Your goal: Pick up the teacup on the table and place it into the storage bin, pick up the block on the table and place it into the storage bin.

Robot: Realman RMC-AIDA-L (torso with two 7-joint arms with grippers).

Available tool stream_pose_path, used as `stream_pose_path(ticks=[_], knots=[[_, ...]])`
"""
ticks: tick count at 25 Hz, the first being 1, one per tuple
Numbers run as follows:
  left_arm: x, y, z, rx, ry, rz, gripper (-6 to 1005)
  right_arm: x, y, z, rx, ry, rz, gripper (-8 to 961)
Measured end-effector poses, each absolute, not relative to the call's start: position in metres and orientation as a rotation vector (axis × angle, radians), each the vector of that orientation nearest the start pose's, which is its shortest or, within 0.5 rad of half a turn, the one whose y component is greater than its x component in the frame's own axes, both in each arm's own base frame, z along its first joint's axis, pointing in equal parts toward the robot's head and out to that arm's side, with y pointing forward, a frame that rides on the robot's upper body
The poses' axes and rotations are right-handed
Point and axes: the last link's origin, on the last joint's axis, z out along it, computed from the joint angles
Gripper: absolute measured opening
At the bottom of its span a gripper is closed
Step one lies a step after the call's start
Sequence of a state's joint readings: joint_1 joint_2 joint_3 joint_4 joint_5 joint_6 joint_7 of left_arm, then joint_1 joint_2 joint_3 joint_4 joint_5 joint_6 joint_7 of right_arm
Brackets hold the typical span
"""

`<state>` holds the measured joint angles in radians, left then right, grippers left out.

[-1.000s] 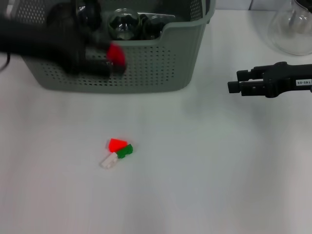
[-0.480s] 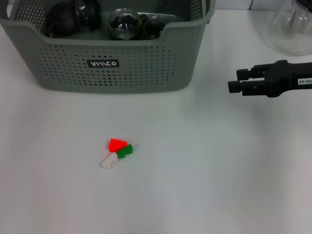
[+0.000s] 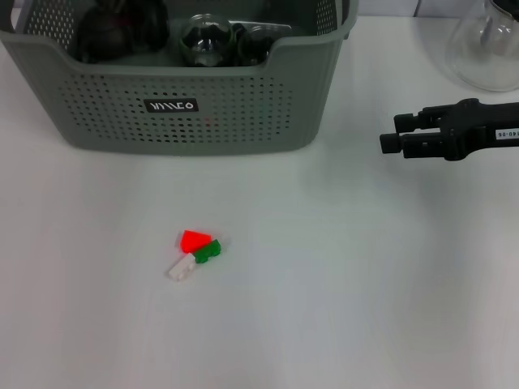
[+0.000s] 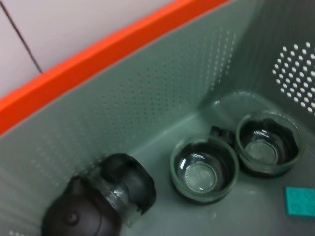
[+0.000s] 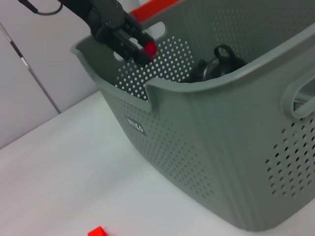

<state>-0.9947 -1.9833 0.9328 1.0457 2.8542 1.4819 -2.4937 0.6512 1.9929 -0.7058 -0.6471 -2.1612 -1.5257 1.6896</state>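
In the right wrist view my left gripper [image 5: 141, 45] hangs over the far side of the storage bin [image 5: 197, 137], shut on a small red block [image 5: 149, 48]. The head view does not show that gripper. Two glass teacups [image 4: 204, 169] [image 4: 268, 142] lie on the bin's floor, also visible from the head as teacups [image 3: 207, 40]. On the table lies a red block [image 3: 195, 240], touching a green block [image 3: 208, 251] and a white block [image 3: 181, 267]. My right gripper [image 3: 389, 136] is parked over the table to the right of the bin [image 3: 243, 113].
A black teapot [image 4: 93, 206] and a teal block [image 4: 300, 201] also lie in the bin. A clear glass flask [image 3: 491, 40] stands at the table's far right corner, behind my right arm. White tabletop surrounds the three blocks.
My left arm, carrying the red block, has gone from in front of the bin's front wall down and back over the bin, out of the head view. The right arm stayed put.
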Motion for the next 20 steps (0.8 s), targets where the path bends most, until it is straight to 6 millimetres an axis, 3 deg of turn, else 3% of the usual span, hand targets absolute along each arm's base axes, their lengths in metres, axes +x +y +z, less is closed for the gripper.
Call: stream_pose_path(ticks=[13, 17, 20], knots=[[-0.148, 0.449, 0.07, -2.363, -0.909, 0.423, 716, 0.258, 0.363, 0.021, -2.76, 0.898, 0.452, 598], [-0.147, 0.447, 0.075, -2.354, -0.901, 0.404, 720, 0.259, 0.362, 0.022, -2.76, 0.891, 0.456, 598], [-0.144, 0.444, 0.082, -2.339, -0.88, 0.367, 780, 0.259, 0.362, 0.022, -2.762, 0.889, 0.456, 598]])
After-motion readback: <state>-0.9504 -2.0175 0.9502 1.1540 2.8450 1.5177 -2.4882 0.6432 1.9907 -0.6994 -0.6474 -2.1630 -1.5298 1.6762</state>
